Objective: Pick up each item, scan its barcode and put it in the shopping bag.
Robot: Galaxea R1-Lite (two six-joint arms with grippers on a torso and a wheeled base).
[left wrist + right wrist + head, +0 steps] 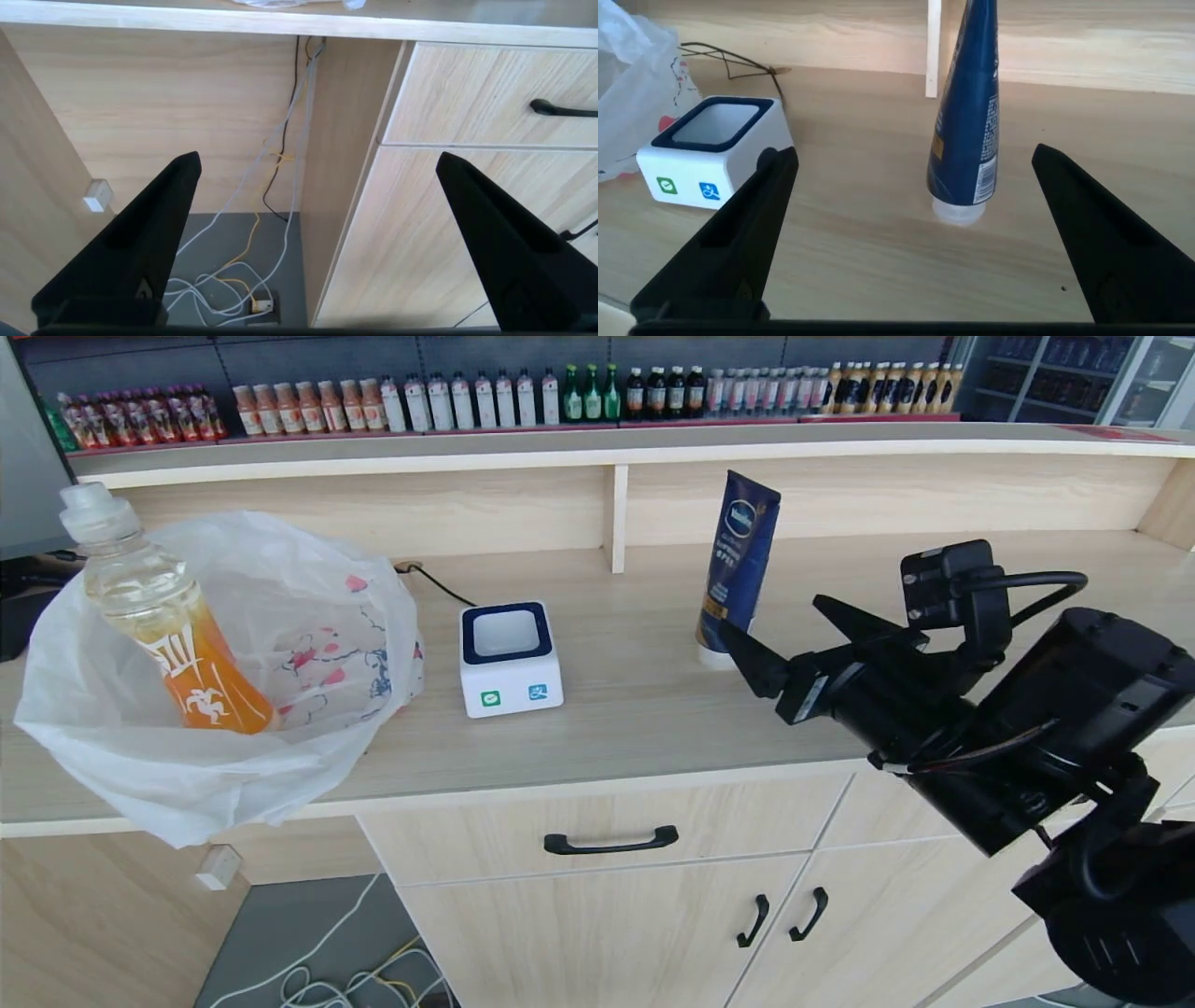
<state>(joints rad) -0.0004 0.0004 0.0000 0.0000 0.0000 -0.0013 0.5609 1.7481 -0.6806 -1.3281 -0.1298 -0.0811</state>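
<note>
Right hand (773, 616): you're holding it open, near the tube (738, 565).
Tube: standing on the worktop (635, 709), right of the scanner (509, 658).
Left hand (320, 159): gaping open below the worktop edge.
Bottle (177, 644): sitting in the bag (308, 616).

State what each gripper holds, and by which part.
Nothing. The left gripper and right gripper are both open and empty; the dark blue plastic tube stands untouched.

The wooden counter (635, 709) bears a plastic shopping bag (355, 607), a white scanner (511, 658) and an upright blue tube (742, 560).
</note>
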